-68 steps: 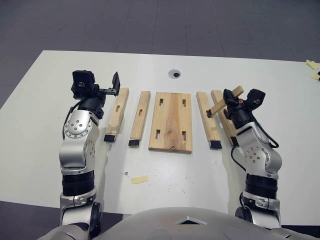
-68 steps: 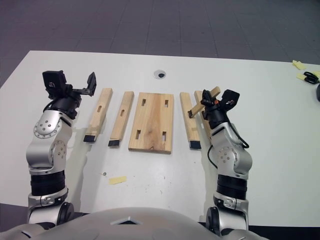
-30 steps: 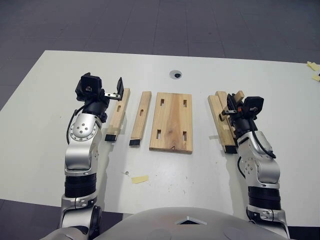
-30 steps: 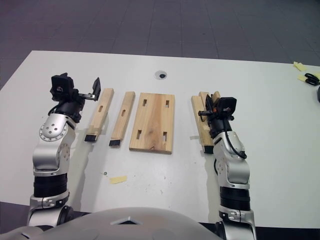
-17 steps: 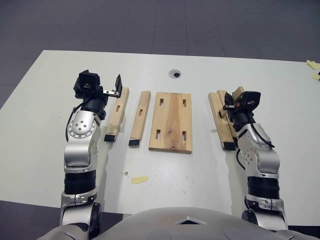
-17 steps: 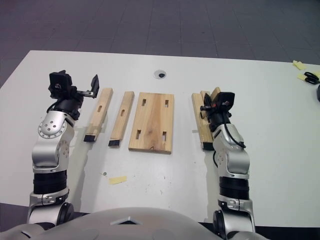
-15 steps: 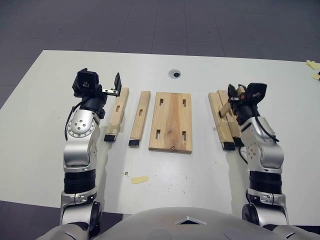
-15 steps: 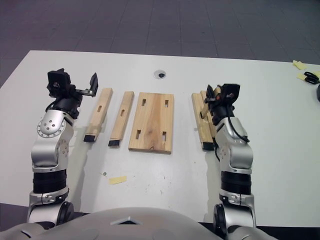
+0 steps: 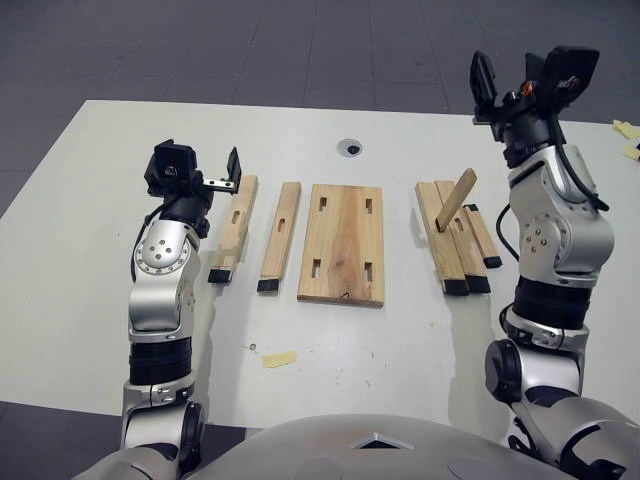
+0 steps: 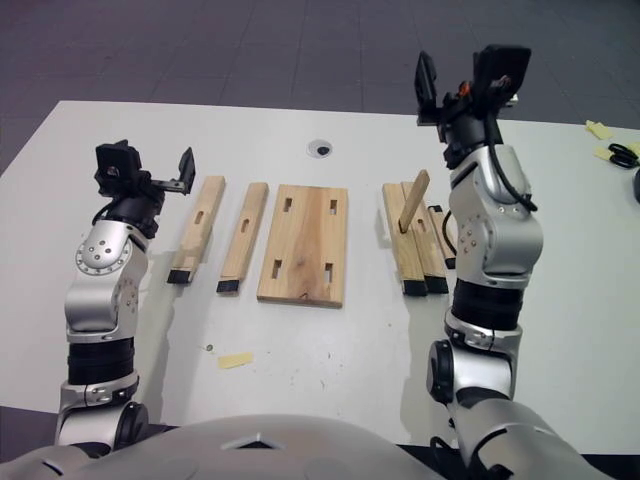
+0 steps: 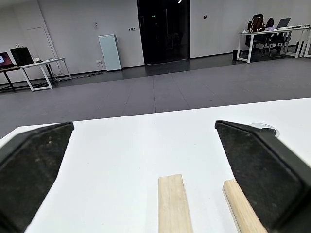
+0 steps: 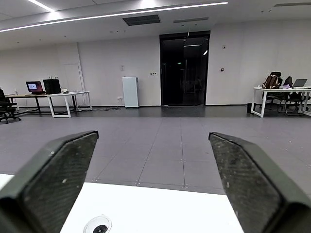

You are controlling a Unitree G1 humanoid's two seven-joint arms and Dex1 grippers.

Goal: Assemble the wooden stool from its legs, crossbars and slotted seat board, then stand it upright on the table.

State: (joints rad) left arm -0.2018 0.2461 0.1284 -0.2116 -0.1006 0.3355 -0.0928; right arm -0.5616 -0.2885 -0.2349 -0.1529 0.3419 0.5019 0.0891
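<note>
The seat board [image 9: 343, 243] lies flat mid-tabletop [image 9: 400, 335]; a crossbar [image 9: 458, 198] stands upright in a right leg's slot. Left gripper [image 11: 143, 127] and right gripper [image 12: 153, 135]: fingers spread, empty. Light, stiff wood, I judge; pinch the crossbar mid-length.

Left arm: elbow bent, forearm near upright, wrist turned forward. The left claw [image 9: 218, 178] is held low and roughly level, pointing ahead. Its two fingers [image 11: 34, 170] stand wide apart.

Right arm: forearm lifted steeply, wrist at the top. The right claw [image 9: 506, 82] is carried high, well above the level of the left one, pointing forward. Its fingers [image 12: 48, 179] are likewise spread wide.
</note>
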